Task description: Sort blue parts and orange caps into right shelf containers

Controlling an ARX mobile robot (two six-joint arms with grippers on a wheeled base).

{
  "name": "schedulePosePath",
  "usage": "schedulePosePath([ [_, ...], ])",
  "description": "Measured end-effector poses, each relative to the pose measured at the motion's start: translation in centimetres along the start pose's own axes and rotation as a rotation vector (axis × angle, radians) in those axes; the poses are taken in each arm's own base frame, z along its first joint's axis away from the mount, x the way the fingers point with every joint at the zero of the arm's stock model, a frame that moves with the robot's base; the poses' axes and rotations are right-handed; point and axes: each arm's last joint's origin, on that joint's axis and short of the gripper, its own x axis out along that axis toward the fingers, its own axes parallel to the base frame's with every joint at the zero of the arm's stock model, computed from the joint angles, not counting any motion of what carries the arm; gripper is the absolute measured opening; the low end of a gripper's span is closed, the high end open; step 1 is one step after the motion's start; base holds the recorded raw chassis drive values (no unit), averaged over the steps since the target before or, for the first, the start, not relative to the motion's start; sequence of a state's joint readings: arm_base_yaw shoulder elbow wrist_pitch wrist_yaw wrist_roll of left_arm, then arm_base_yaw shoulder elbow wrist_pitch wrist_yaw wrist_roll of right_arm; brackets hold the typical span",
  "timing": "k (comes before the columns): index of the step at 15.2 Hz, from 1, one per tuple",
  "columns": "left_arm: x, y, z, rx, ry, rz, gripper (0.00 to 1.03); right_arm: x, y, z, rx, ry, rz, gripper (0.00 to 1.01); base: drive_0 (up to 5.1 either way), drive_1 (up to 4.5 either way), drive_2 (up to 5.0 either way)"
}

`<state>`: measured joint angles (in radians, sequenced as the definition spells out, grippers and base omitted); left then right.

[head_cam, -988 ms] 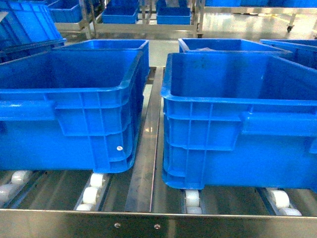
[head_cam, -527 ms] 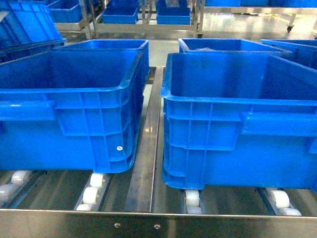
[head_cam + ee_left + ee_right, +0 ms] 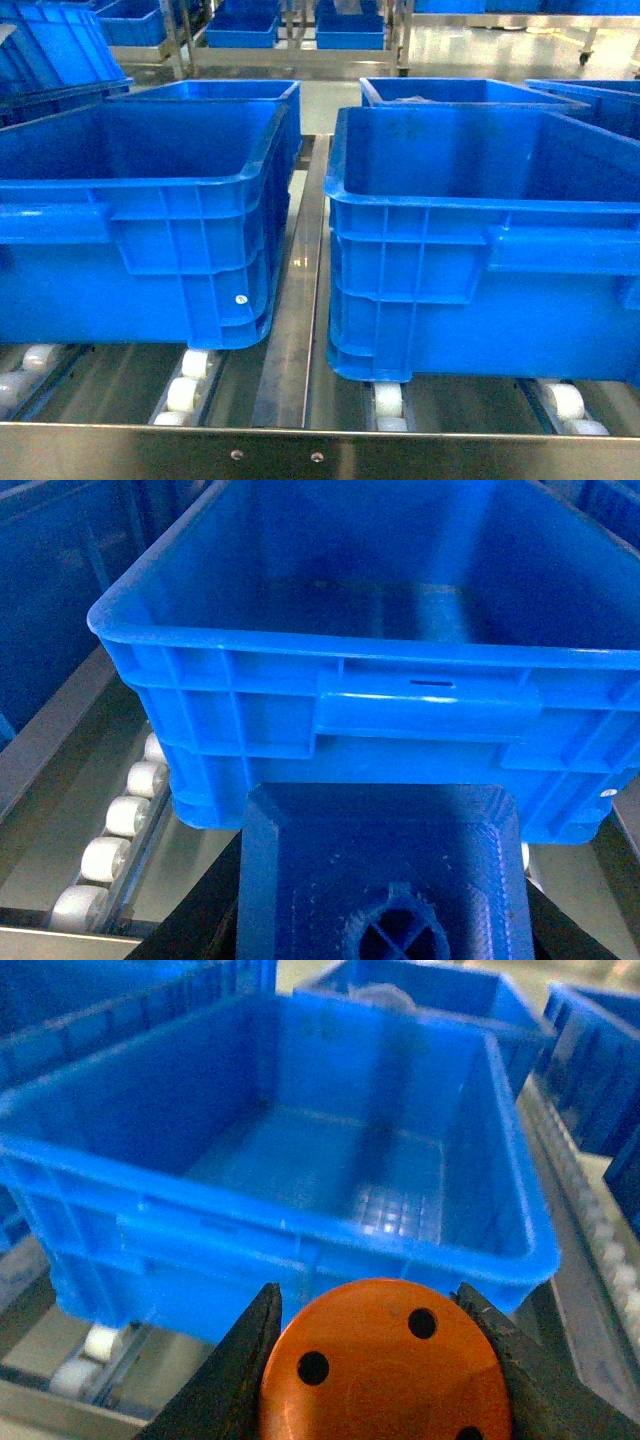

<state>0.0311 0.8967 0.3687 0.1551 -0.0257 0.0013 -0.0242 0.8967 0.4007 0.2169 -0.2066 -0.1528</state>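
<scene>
Orange cap (image 3: 385,1375) pinched in right tool, blue part (image 3: 380,880) in left, before two bare-floored crates (image 3: 140,150)

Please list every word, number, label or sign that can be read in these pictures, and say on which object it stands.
No readable text in any view.
Small white round sticker on the left crate: too small to read.
Orange cap in the right gripper: only its flat top with holes shows, no print.
Blue part in the left gripper: no marking.

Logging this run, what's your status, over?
Left pincer shut on blue part. Right pincer shut on orange cap. Both short of crates, nothing blocking.
</scene>
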Motion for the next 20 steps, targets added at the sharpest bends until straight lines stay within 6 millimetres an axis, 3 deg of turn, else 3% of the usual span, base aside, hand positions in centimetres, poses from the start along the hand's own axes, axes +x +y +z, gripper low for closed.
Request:
schedulePosePath([
  [2,0.0,0.0,0.0,0.000,0.000,0.000,0.44,0.4,-0.4,3.3,-0.001,-0.174,-0.034,0.43,0.0,0.00,0.0],
  [3,0.0,0.0,0.0,0.000,0.000,0.000,0.44,1.7,-0.4,4.3,0.001,-0.257,-0.053,0.43,0.0,0.00,0.0],
  [5,0.0,0.0,0.0,0.000,0.000,0.000,0.44,5.9,-0.4,3.7,0.041,-0.256,-0.016,0.57,0.0,0.00,0.0],
  [7,0.0,0.0,0.0,0.000,0.000,0.000,0.44,9.0,-0.6,1.3,0.099,-0.152,-0.015,0.75,0.0,0.00,0.0],
  [9,0.0,0.0,0.0,0.000,0.000,0.000,0.44,7.8,-1.2,0.2,0.124,-0.127,-0.017,0.97,0.0,0.00,0.0],
  [10,0.0,0.0,0.0,0.000,0.000,0.000,0.44,7.0,-1.3,0.6,0.121,-0.154,-0.018,1.00,0.0,0.00,0.0],
  [12,0.0,0.0,0.0,0.000,0.000,0.000,0.44,5.0,-1.1,1.0,0.107,-0.204,0.003,0.98,0.0,0.00,0.0],
  [14,0.0,0.0,0.0,0.000,-0.004,0.004,0.44,3.9,-0.3,0.1,0.100,-0.162,0.044,0.98,0.0,0.00,0.0],
  [15,0.3,-0.5,0.4,0.046,-0.094,0.146,0.44,3.6,0.0,-0.2,0.091,-0.157,0.057,0.98,0.0,0.00,0.0],
  [17,1.2,-0.7,2.2,0.073,-0.160,0.331,0.44,3.6,0.0,-0.1,0.084,-0.163,0.057,0.98,0.0,0.00,0.0],
  [19,2.5,-0.6,5.1,0.072,-0.225,0.335,0.44,3.6,0.0,-0.1,0.084,-0.164,0.057,0.98,0.0,0.00,0.0],
  [20,6.0,-0.9,8.1,0.099,-0.297,0.299,0.44,3.6,0.0,-0.1,0.083,-0.164,0.057,0.98,0.0,0.00,0.0],
])
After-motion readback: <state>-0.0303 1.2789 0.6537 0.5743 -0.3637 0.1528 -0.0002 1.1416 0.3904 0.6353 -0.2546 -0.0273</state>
